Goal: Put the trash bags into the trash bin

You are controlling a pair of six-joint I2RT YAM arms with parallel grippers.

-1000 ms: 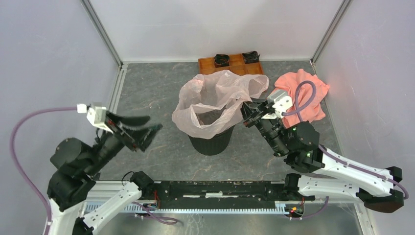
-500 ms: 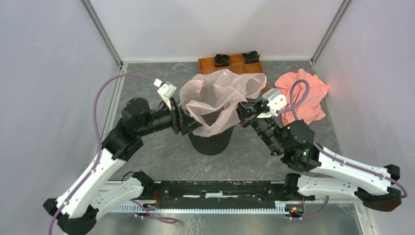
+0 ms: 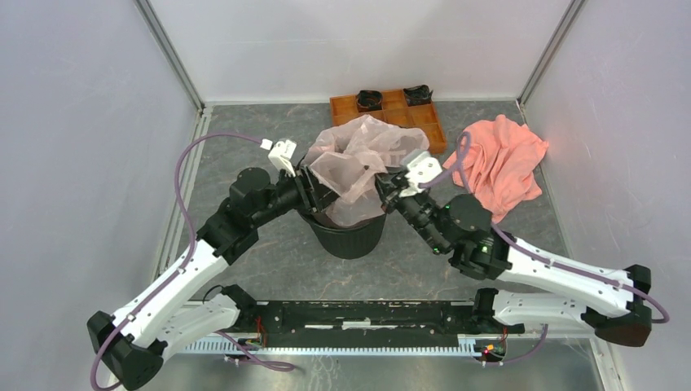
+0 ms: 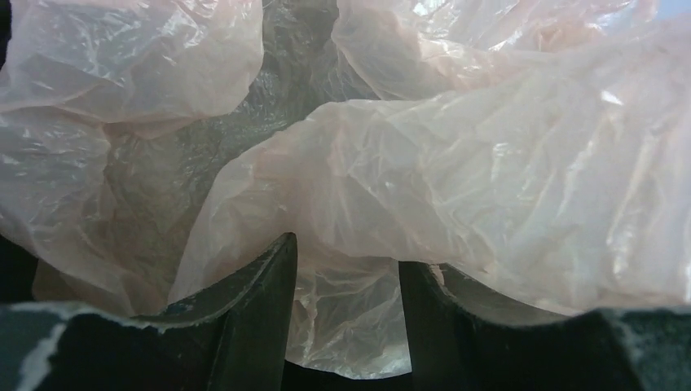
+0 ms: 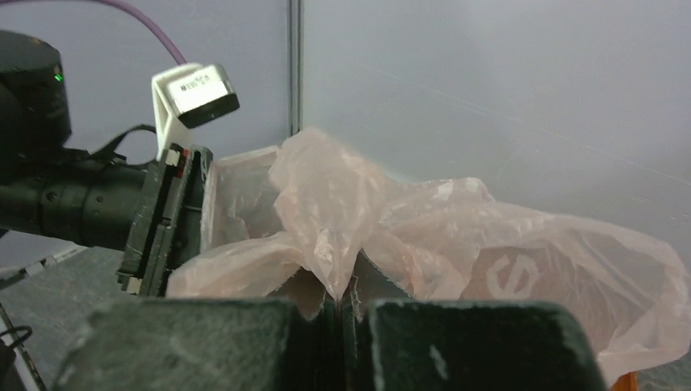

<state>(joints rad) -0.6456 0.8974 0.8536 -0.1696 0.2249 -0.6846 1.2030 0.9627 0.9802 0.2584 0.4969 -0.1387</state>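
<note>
- Saw bag (image 3: 358, 159) heaped over mouth of bin (image 3: 352, 238), crumpled, mostly above its rim.
- Clenched right tool (image 5: 338, 295) on a fold of bag at bin's right rim.
- Had left tool (image 4: 346, 262) at bin's left rim, jaws apart, loose film between them, not pinched.
- Noted cloth (image 3: 501, 159) right of bin and tray (image 3: 411, 112) behind bin, both on bench (image 3: 253, 147), apart from bin.

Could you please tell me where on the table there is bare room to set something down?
Bare: the table in the far left corner beside the tray, and the near strip in front of the bin. Crowded: around the bag, with the left gripper and right gripper at it.
</note>
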